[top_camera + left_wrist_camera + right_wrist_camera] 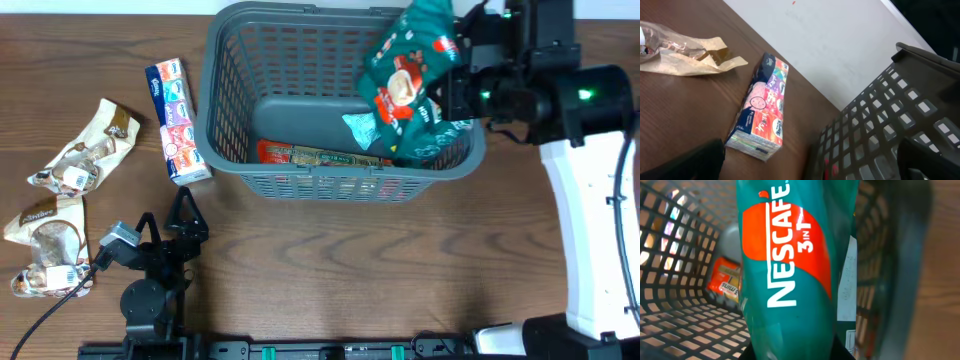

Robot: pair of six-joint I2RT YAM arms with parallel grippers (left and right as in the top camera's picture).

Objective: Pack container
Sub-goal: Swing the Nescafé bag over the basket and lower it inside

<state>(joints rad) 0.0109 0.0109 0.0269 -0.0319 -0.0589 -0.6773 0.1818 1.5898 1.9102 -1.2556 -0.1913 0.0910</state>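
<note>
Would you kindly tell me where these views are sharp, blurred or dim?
Overhead: evenly lit and sharp, the basket lattice crisp. Left wrist: the tissue pack is in focus, the near basket wall softer, the bottom corners dark. Right wrist: the coffee bag fills the frame, lettering readable, the lattice behind it blurred and backlit on the left.

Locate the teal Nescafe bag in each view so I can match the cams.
Overhead: Nescafe bag at upper right, over the right end of the basket.
Left wrist: not in it; only the basket lattice wall shows, at right.
Right wrist: the Nescafe bag fills the centre from top to bottom, with the basket wall behind it at left.
Shared landmark: the grey lattice basket, in all three views.
</note>
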